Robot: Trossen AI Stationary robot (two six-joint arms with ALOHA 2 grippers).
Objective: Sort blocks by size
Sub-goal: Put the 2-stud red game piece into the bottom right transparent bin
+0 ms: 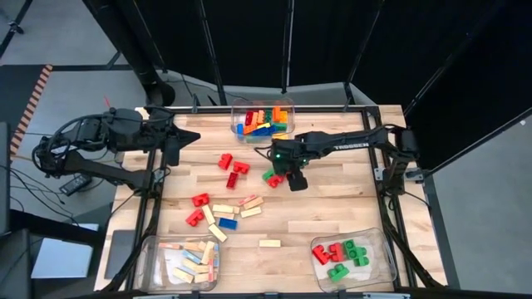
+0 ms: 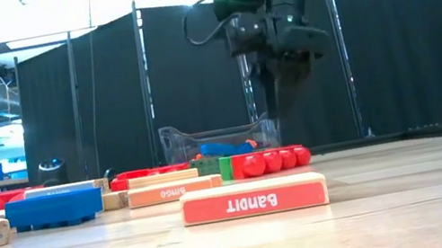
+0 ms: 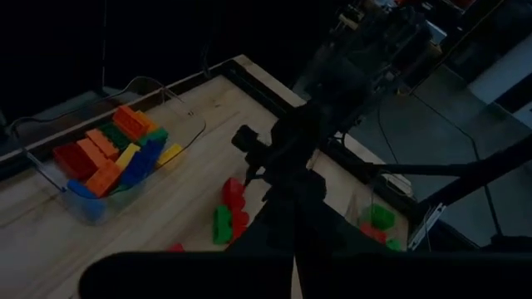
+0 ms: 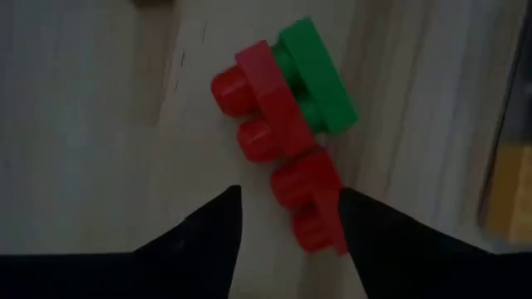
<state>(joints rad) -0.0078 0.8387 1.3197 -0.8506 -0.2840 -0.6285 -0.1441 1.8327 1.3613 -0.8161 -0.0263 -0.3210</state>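
Observation:
My right gripper (image 1: pixel 295 181) is open and hangs above a cluster of studded bricks at mid-table: a green brick (image 4: pixel 314 66), a red brick (image 4: pixel 262 108) and a second red brick (image 4: pixel 306 199). In the right wrist view its fingers stand on either side of the near end of that second red brick (image 4: pixel 287 208). The low view shows the gripper (image 2: pixel 284 108) clear above the bricks (image 2: pixel 266 162). My left gripper (image 1: pixel 184 139) waits shut at the far left, holding nothing. More red bricks (image 1: pixel 233 164), tan bars (image 1: pixel 237 208) and a blue brick (image 1: pixel 227 223) lie loose on the table.
A clear bin (image 1: pixel 262 120) of mixed coloured bricks stands at the far edge. A clear bin (image 1: pixel 187 262) of tan bars stands near left. A clear bin (image 1: pixel 349 257) with red and green bricks stands near right. A lone tan bar (image 1: pixel 269 243) lies between them.

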